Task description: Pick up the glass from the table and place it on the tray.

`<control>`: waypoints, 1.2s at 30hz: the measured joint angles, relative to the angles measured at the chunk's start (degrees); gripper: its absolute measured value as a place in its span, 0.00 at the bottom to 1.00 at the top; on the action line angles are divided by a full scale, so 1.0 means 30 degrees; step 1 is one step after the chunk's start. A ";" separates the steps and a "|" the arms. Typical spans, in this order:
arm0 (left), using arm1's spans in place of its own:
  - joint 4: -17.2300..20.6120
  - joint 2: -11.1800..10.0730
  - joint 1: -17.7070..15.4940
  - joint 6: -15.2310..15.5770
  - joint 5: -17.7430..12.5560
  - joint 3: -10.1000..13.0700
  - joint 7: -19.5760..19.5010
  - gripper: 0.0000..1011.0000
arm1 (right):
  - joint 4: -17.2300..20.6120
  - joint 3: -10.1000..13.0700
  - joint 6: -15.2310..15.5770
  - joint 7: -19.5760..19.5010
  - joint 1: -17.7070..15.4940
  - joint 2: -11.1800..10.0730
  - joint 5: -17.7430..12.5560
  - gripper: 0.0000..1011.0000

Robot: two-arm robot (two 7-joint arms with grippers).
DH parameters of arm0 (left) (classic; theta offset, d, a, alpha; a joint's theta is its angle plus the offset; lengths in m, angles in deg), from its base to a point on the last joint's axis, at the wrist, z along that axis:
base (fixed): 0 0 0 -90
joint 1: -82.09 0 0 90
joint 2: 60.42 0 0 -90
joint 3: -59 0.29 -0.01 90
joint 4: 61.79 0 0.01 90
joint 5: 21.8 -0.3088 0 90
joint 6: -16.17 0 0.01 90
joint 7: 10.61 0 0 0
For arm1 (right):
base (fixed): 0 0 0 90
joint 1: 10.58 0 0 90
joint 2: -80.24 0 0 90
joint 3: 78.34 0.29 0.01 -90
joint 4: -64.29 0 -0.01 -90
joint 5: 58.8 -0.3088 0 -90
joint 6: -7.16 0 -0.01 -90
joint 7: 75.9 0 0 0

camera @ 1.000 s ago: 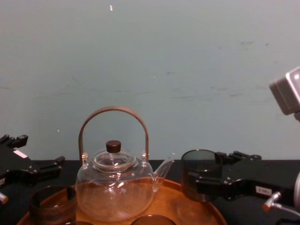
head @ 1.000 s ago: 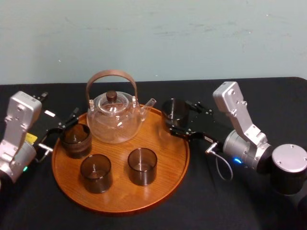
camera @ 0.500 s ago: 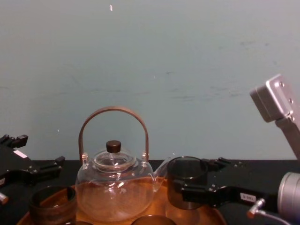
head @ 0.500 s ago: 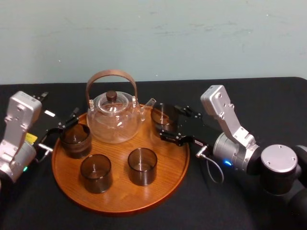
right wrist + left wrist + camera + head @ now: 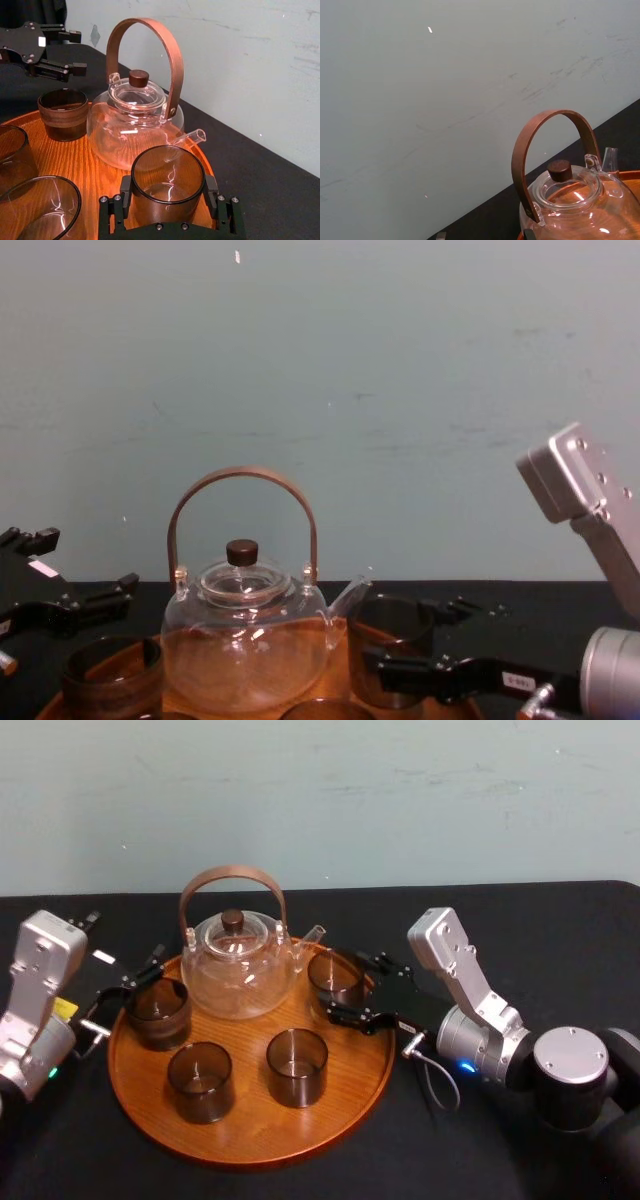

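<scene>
The right arm reaches in from the right side of the table (image 5: 560, 930), with its silver wrist link tilted up and back. The right gripper (image 5: 345, 985) lies low and level over the right rear part of the tray (image 5: 245, 1115), its two black fingers (image 5: 124, 192) pressed against opposite sides of the glass (image 5: 338, 975). The left arm stands bent near the table's left edge, and the left gripper (image 5: 128, 988) points toward the tray's left rim with its fingers spread apart, holding nothing.
</scene>
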 joint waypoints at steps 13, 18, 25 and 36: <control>-0.0001 0.0000 -0.0001 0.0000 0.0000 0.0000 0.0001 0.99 | -0.0387 -0.0096 -0.0069 0.0034 0.0079 0.0069 0.0022 0.88; -0.0001 0.0000 -0.0002 -0.0001 0.0000 0.0000 0.0001 0.99 | -0.0513 -0.0097 -0.0029 0.0038 0.0083 0.0085 0.0020 0.88; -0.0002 0.0000 -0.0001 0.0001 0.0000 -0.0001 0.0001 0.99 | -0.0727 -0.0149 0.0151 0.0041 0.0143 0.0137 0.0014 0.88; -0.0001 0.0000 -0.0002 0.0000 0.0001 0.0000 0.0001 0.99 | -0.0695 -0.0132 0.0144 0.0027 0.0136 0.0121 -0.0006 0.99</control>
